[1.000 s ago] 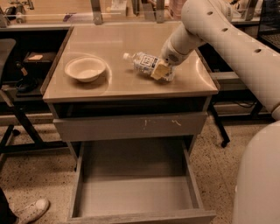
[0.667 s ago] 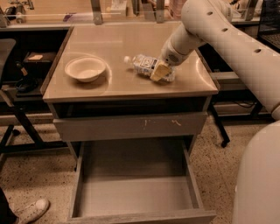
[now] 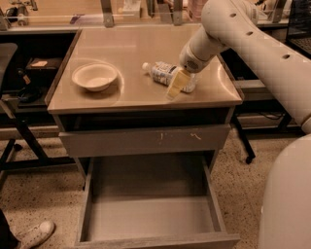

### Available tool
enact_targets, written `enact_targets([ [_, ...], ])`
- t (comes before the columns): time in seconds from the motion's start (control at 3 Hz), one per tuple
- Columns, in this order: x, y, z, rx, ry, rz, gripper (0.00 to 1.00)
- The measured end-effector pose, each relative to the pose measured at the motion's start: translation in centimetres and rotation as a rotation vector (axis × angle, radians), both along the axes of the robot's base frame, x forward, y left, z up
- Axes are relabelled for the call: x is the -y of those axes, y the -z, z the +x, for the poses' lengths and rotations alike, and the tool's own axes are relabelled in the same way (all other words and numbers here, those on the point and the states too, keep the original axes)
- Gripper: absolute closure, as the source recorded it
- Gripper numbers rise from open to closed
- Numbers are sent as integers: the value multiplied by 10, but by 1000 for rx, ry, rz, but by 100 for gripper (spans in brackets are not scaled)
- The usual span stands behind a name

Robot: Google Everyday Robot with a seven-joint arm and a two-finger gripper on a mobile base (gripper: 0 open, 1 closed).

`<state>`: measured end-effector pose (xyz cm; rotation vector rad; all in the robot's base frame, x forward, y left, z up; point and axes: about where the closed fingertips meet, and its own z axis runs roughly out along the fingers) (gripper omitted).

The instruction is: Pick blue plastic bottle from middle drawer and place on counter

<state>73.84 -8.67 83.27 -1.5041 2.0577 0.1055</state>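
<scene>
The blue plastic bottle [image 3: 161,73] lies on its side on the beige counter [image 3: 131,48], right of the middle, with its white cap pointing left. My gripper [image 3: 178,83] is down at the bottle's right end, touching or straddling it, on a white arm that comes in from the upper right. The middle drawer [image 3: 146,219] is pulled out wide below, and only its grey floor and sides show.
A round cream bowl [image 3: 95,76] sits on the counter's left part. A shut grey drawer front with pale scratch marks [image 3: 146,139] lies between the counter and the open drawer. A cluttered workbench [image 3: 121,9] runs behind. A shoe [image 3: 34,234] shows at the bottom left.
</scene>
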Motion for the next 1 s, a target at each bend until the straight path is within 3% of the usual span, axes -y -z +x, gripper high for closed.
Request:
enact_targets([
  [0.33, 28, -55, -2, 85, 58, -20, 0],
  [0.67, 97, -143, -28, 217, 236, -100, 0],
  [1.0, 102, -198, -49, 296, 273, -105, 0],
])
